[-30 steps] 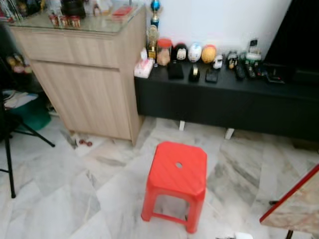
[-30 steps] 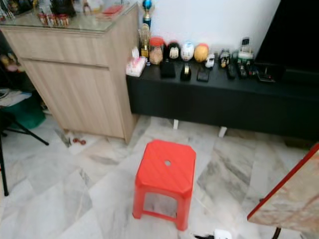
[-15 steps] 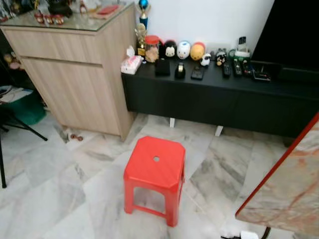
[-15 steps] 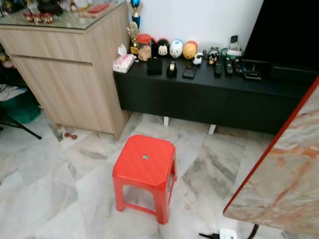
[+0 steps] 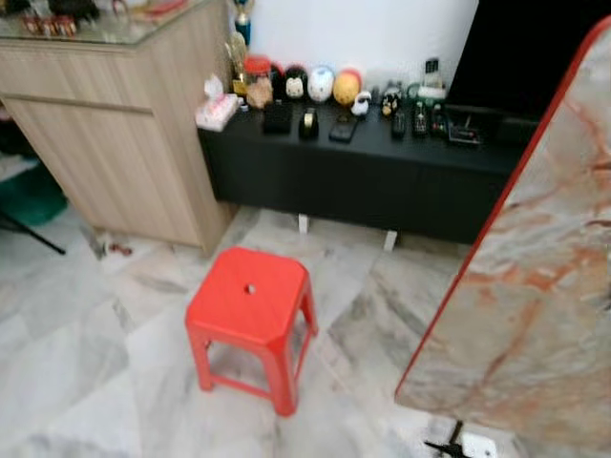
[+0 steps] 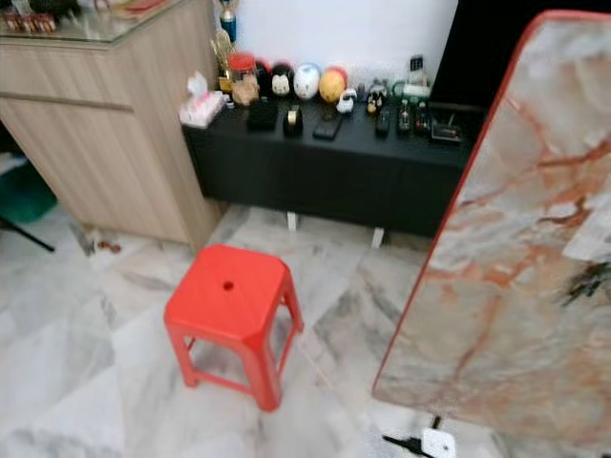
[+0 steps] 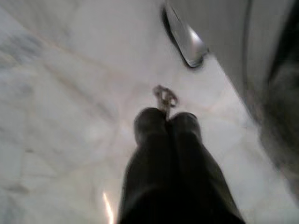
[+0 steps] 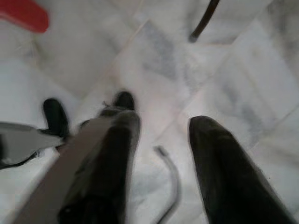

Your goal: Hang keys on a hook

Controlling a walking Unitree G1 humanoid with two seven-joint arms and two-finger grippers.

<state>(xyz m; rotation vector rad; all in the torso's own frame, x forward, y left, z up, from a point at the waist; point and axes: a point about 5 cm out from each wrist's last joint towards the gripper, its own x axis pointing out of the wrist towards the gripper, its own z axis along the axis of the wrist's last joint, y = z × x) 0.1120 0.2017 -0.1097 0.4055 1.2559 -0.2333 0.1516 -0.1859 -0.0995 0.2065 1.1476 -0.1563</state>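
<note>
Pale marble-tiled floor (image 5: pixel 86 382) underfoot, white wall behind. In the left wrist view, left hand (image 7: pixel 166 119) clenched, black fingers (image 7: pixel 149 128) pressed together on a small bunch of keys (image 7: pixel 164 97) poking out past the tips, hanging above the floor tiles; a silver rounded part just beyond, blurred. In the right wrist view, right hand (image 8: pixel 161 128) released, fingers (image 8: pixel 212 149) spread apart and holding nothing, pointed down at the floor; a grey cable looping below the gap, a dark cord farther off, a red corner at the edge.

Out from there, in the head views: red plastic stool (image 5: pixel 250 315) standing on the floor, hole in the middle of its seat. Beyond it, a long low black bench (image 5: pixel 363 167) along the wall, carrying a row of round figurines (image 5: pixel 320 84), a jar, remotes and small dark boxes, with a tissue pack at its left end. Light wood cabinet (image 5: pixel 115 134) with glass top touching the bench on the left. Red-edged marble-patterned panel (image 5: pixel 535 277) tilted, close on the right; white plug socket on the floor near its foot.
</note>
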